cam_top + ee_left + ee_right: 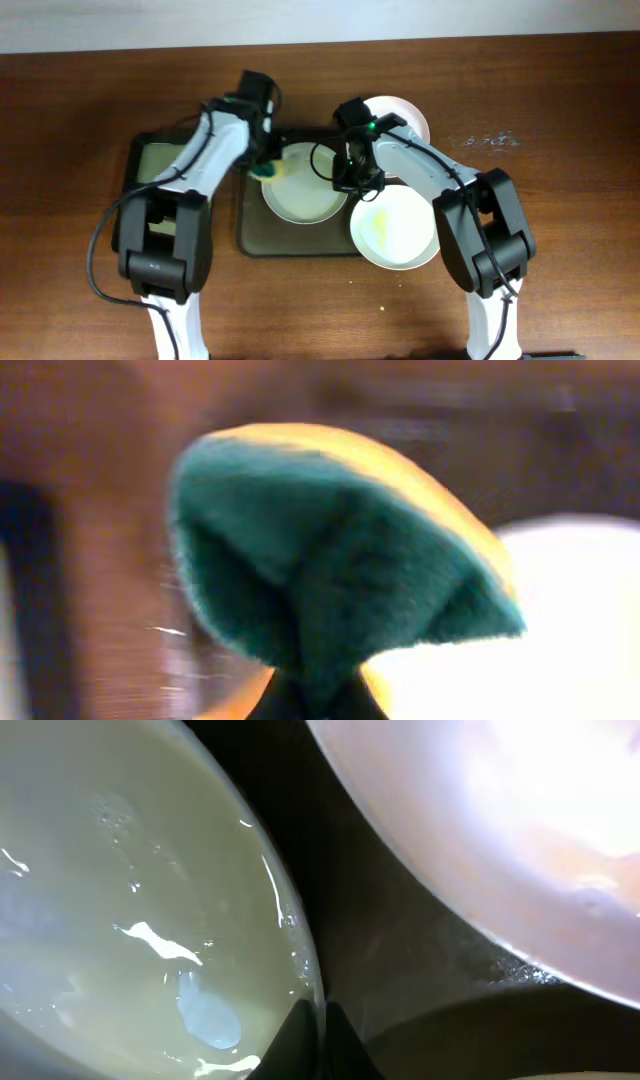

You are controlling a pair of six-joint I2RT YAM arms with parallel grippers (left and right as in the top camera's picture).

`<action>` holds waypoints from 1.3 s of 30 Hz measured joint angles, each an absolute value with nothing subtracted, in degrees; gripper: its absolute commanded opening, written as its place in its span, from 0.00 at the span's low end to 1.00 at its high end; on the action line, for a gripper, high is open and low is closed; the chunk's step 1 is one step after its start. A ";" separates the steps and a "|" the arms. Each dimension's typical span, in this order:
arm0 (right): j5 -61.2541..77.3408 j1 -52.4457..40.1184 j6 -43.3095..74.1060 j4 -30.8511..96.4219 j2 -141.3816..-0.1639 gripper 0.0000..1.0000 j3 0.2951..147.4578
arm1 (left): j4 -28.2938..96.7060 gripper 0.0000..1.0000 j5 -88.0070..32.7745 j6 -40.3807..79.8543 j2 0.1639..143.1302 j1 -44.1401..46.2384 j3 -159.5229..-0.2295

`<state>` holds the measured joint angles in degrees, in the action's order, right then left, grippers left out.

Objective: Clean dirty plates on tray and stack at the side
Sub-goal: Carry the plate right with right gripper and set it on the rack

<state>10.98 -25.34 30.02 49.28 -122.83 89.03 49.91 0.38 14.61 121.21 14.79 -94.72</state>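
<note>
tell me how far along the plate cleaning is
Maybe a third done: the back plate sits off the tray, on the table, apparently clean. In hand: the left fingers hold a sponge at the edge of the middle plate while the right fingers pinch its opposite rim. Left: the rest of the middle plate, the front plate with its yellow smear, then stacking.

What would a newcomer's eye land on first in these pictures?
The green-and-yellow sponge, pinched in the left gripper, fills the left wrist view and hangs at the left rim of the middle plate on the tray. The right gripper pinches that plate's right rim, its face wet and glossy. A second plate with a yellow smear lies at the tray's lower right corner.
</note>
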 measured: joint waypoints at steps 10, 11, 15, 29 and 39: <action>10.72 -25.54 24.51 50.72 -120.49 0.04 88.64 | 68.07 0.00 -3.33 10.59 121.51 11.33 -105.56; 8.62 -26.26 23.66 51.24 -117.69 0.04 88.23 | 68.03 0.00 -3.62 10.46 121.51 11.33 -105.56; -3.22 -31.97 22.35 53.80 -107.02 0.04 88.16 | 67.51 0.00 -3.62 10.28 121.51 11.33 -105.56; -64.97 -54.74 25.10 58.26 -104.29 0.04 88.12 | 65.54 0.00 -3.40 10.26 121.51 4.47 -105.56; -76.05 -57.12 25.74 57.17 -104.29 0.04 88.12 | 65.54 0.00 -3.40 10.26 121.51 4.47 -105.56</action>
